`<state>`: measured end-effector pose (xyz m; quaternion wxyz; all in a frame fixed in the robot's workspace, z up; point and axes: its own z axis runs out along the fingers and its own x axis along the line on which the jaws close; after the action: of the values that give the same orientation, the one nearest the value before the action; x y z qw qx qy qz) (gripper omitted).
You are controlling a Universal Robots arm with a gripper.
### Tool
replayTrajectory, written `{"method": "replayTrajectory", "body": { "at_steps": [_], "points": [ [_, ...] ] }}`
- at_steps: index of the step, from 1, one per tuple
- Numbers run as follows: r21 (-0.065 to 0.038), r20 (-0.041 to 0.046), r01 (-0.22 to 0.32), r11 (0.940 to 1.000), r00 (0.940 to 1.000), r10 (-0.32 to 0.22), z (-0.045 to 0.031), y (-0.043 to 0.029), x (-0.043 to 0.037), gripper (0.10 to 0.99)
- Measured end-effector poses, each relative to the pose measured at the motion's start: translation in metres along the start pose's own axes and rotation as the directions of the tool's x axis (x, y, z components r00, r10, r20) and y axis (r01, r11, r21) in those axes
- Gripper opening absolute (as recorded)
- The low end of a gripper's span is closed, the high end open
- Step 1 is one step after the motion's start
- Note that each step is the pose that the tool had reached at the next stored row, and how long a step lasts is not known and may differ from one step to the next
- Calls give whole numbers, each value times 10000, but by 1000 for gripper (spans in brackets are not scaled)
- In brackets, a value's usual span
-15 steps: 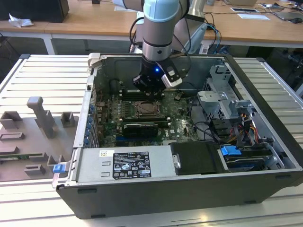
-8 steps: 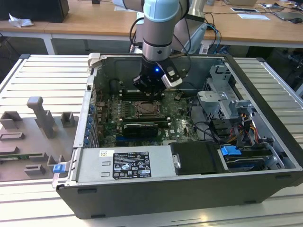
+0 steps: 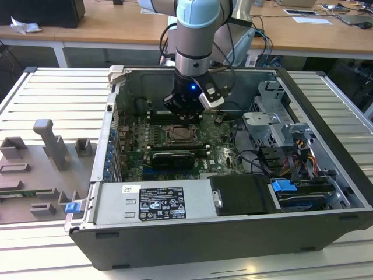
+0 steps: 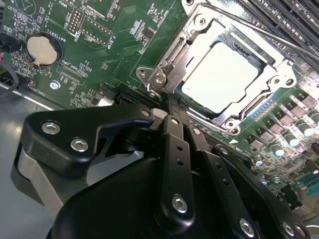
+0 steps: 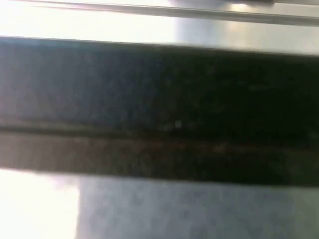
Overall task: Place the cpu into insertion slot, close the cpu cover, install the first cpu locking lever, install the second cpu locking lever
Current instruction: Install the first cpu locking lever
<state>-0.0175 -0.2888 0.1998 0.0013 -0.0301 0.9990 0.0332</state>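
The gripper, black fingers drawn together to a narrow tip and holding nothing, sits at the edge of the cpu cover, near its hinge corner; the cover lies shut over the insertion slot, the silvery cpu showing through its window; a thin locking lever runs along the far side, likely stiff, springy and slippery, best caught near its free end.
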Motion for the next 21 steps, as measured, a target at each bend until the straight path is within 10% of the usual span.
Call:
{"method": "replayTrajectory", "body": {
  "at_steps": [21],
  "points": [
    [-26,5,-1,10000,10000,1,-127,-31,0,106]
  ]
}}
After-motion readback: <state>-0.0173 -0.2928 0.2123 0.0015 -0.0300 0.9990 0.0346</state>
